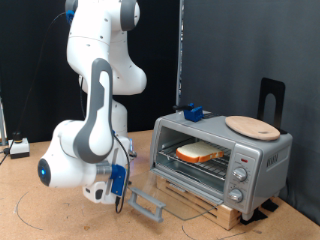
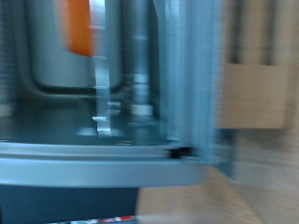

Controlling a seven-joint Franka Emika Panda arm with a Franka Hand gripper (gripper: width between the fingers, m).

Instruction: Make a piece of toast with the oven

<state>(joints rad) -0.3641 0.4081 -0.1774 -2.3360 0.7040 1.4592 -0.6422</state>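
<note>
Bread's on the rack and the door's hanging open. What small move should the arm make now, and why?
Probably lift the door up toward closed. The piece of toast already lies on the wire rack inside the oven, and the glass door is dropped flat in front. The gripper sits low right at the door's handle, so a short upward swing looks like the natural step. The wrist view is too blurred to confirm the grip.

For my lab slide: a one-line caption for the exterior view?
Gripper low at the open oven door's handle, toast on the rack inside.
</note>
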